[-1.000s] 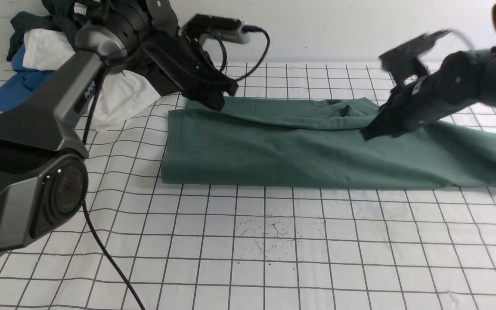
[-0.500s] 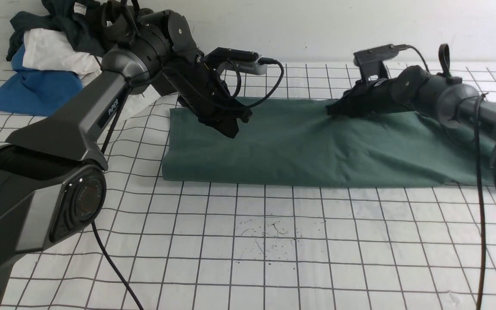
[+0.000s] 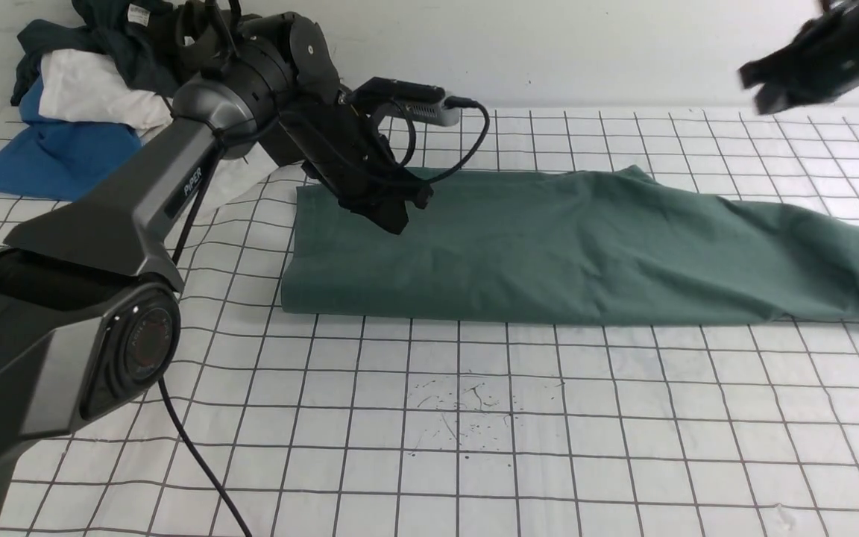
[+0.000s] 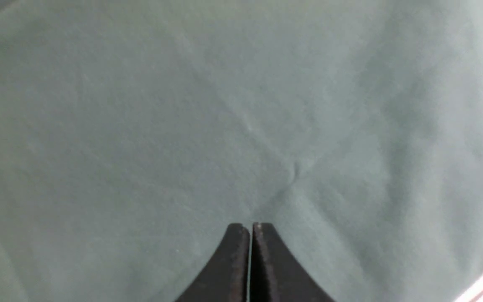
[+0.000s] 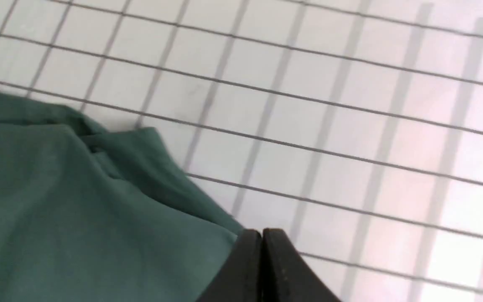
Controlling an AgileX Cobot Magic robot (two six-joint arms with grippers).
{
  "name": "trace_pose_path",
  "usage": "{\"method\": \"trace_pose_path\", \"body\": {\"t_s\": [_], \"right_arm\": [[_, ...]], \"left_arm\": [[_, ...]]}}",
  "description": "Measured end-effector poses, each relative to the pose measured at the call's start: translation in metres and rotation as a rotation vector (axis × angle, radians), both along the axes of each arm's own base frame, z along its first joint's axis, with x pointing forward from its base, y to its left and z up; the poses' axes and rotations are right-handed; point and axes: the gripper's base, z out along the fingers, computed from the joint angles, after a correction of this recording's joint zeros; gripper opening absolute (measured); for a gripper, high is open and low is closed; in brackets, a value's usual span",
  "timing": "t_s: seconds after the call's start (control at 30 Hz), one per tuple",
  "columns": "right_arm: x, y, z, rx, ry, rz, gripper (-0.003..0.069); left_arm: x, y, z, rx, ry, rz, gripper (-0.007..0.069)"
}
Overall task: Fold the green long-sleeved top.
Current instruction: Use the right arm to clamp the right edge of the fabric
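The green long-sleeved top lies flat on the gridded bench, folded into a long, muted teal band with faint creases. The left gripper, clenched on nothing, points down at the top's far left part. The right gripper, clenched and empty, hangs high above the top's right end. A heap of clothes sits beyond its left end

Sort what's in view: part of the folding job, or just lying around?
Job: green top, a long strip on the table; left gripper, shut, over its left end; right gripper, shut, raised clear at the right.
Lying around: blue garment, white garment, dark garment, heaped at the far left.
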Motion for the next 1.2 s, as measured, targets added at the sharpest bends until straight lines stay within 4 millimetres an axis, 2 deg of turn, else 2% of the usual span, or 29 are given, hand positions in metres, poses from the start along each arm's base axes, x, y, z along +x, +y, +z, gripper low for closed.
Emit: {"method": "trace_pose_path", "body": {"t_s": [0.1,0.13,0.17,0.2,0.27,0.33,0.37,0.47,0.53,0.6,0.67,0.7,0.73,0.8,0.83,0.87,1.03,1.07,1.17,1.2], "right_arm": [[-0.029,-0.025,0.052,-0.018,-0.068,-0.108,0.0029],[-0.043,-0.031,0.072,-0.028,-0.097,-0.133,0.005],[-0.054,-0.033,0.084,-0.036,-0.106,-0.144,0.0074],[-0.06,-0.034,0.087,-0.039,-0.103,-0.148,0.0092],[-0.072,-0.035,0.086,-0.035,-0.066,-0.155,0.0135],[-0.079,-0.033,0.073,-0.027,-0.006,-0.14,0.0176],[-0.08,-0.033,0.062,-0.018,0.034,-0.126,0.0188],[-0.085,-0.026,0.01,0.041,0.2,-0.059,0.0204],[-0.089,-0.021,-0.029,0.096,0.312,-0.017,0.0194],[-0.098,-0.013,-0.072,0.156,0.433,0.048,0.0155],[-0.103,-0.01,-0.096,0.16,0.483,0.097,0.0113],[-0.103,-0.01,-0.096,0.16,0.483,0.097,0.0113],[-0.102,-0.013,-0.109,0.127,0.479,0.116,0.0067],[-0.097,-0.018,-0.115,0.082,0.438,0.098,0.0038],[-0.089,-0.03,-0.12,0.003,0.365,0.05,0.0006],[-0.088,-0.032,-0.121,-0.006,0.357,0.042,0.0006],[-0.07,-0.075,-0.137,-0.204,0.212,-0.204,-0.0011],[-0.069,-0.077,-0.137,-0.225,0.21,-0.206,-0.0011],[-0.061,-0.092,-0.116,-0.331,0.128,-0.334,-0.0011],[-0.06,-0.093,-0.115,-0.334,0.125,-0.34,-0.0011]], "left_arm": [[-0.006,0.001,0.029,-0.028,-0.047,0.001,-0.0008],[-0.011,0.002,0.05,-0.046,-0.077,0.001,-0.0008],[-0.017,0.003,0.066,-0.056,-0.101,0.0,-0.0008],[-0.022,0.004,0.077,-0.06,-0.116,-0.002,-0.0008],[-0.039,0.009,0.11,-0.064,-0.165,-0.016,-0.0008],[-0.057,0.015,0.133,-0.056,-0.194,-0.038,-0.0008],[-0.063,0.017,0.137,-0.048,-0.192,-0.048,-0.0008],[-0.094,0.026,0.155,-0.024,-0.197,-0.086,-0.0008],[-0.109,0.03,0.152,-0.007,-0.166,-0.106,-0.0008],[-0.123,0.034,0.14,0.013,-0.106,-0.118,-0.0008],[-0.134,0.038,0.126,0.034,-0.049,-0.127,-0.0008],[-0.134,0.038,0.123,0.036,-0.041,-0.128,-0.0008],[-0.141,0.04,0.114,0.052,-0.004,-0.13,-0.0008],[-0.146,0.042,0.109,0.062,0.016,-0.131,-0.0008],[-0.15,0.044,0.103,0.076,0.038,-0.132,-0.0008],[-0.15,0.044,0.103,0.076,0.037,-0.132,-0.0008],[-0.155,0.046,0.094,0.093,0.068,-0.133,-0.0008],[-0.155,0.047,0.094,0.094,0.069,-0.133,-0.0008],[-0.158,0.05,0.102,0.115,0.039,-0.131,-0.0008],[-0.159,0.05,0.103,0.117,0.036,-0.13,-0.0008]]}}
